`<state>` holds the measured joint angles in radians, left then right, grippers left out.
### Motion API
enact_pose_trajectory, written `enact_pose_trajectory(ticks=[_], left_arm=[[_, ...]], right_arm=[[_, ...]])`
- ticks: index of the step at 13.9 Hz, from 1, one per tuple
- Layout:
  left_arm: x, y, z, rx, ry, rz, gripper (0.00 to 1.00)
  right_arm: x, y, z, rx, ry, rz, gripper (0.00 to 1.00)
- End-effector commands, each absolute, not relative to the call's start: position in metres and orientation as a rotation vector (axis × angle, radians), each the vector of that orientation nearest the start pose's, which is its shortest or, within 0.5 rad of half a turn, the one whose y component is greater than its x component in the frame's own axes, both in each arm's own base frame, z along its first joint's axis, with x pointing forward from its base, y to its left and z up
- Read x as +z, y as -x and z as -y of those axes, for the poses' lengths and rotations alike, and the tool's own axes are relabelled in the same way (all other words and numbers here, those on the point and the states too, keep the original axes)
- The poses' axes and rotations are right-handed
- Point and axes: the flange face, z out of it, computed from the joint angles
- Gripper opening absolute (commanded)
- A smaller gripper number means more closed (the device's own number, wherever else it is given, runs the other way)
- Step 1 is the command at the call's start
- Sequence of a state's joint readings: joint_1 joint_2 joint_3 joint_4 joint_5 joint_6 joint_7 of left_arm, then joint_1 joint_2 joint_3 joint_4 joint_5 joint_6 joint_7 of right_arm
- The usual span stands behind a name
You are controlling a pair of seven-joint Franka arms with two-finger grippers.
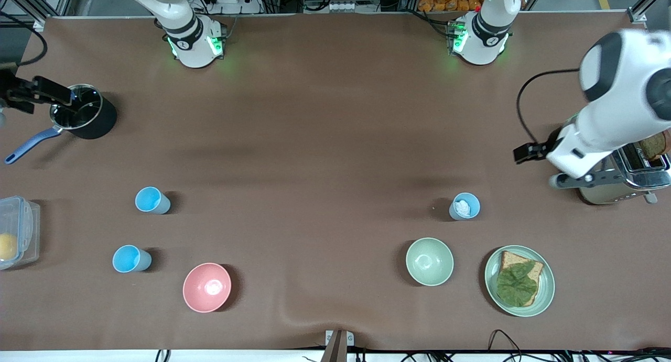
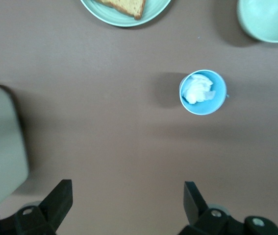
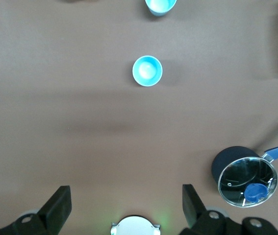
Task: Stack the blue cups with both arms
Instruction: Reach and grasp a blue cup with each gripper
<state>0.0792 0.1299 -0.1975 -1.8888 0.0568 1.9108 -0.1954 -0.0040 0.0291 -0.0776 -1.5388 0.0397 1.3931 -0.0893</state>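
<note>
Now — blue cups (image 1: pixel 152 200) upright | both grippers apart, jaws wide

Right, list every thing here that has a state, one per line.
Sky-blue cup farther from the camera: upright, empty.
Sky-blue cup nearer the camera: upright, empty.
Grey-blue cup: upright, something white inside.
Pink bowl: upright, empty.
Green bowl: upright, empty.
Plate: holds bread with a leaf.
Saucepan: upright, covered.
Left gripper: jaws open, holding nothing.
Right gripper: jaws open, holding nothing.
</note>
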Motion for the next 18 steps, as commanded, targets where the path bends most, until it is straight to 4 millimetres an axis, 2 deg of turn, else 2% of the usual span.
enact_pose_trajectory(ticks=[1,2,4,5,7,11,12,14,15,17,18], left_arm=[[0.375,-0.551,0.051,0.123,3.118,0.112,1.00],[0.353,-0.547,0.055,0.105,3.125,0.101,1.00],[0.325,-0.548,0.057,0.105,3.135,0.095,1.00],[0.317,-0.553,0.059,0.112,3.143,0.094,1.00],[0.303,-0.560,0.076,0.087,3.157,0.057,0.97],[0.285,-0.582,0.096,0.088,3.243,0.129,0.89],[0.280,-0.585,0.104,0.083,3.250,0.120,0.86],[0.272,-0.596,0.106,0.067,3.259,0.124,0.81],[0.267,-0.604,0.107,0.068,3.264,0.125,0.79],[0.257,-0.613,0.108,0.077,3.270,0.129,0.73],[0.256,-0.614,0.108,0.077,3.270,0.128,0.68]], right_arm=[[0.550,-0.578,0.042,0.356,3.056,0.010,1.00],[0.526,-0.591,0.041,0.364,3.058,0.011,1.00],[0.483,-0.612,0.039,0.398,3.058,0.020,1.00],[0.469,-0.620,0.041,0.385,3.064,0.021,1.00],[0.432,-0.636,0.049,0.375,3.074,0.011,1.00],[0.361,-0.665,0.054,0.317,3.099,0.021,1.00],[0.346,-0.669,0.051,0.308,3.103,0.027,1.00],[0.324,-0.670,0.049,0.332,3.103,0.032,1.00],[0.315,-0.669,0.051,0.355,3.098,0.028,1.00],[0.283,-0.656,0.052,0.407,3.080,0.032,1.00],[0.276,-0.654,0.050,0.391,3.084,0.034,1.00]])
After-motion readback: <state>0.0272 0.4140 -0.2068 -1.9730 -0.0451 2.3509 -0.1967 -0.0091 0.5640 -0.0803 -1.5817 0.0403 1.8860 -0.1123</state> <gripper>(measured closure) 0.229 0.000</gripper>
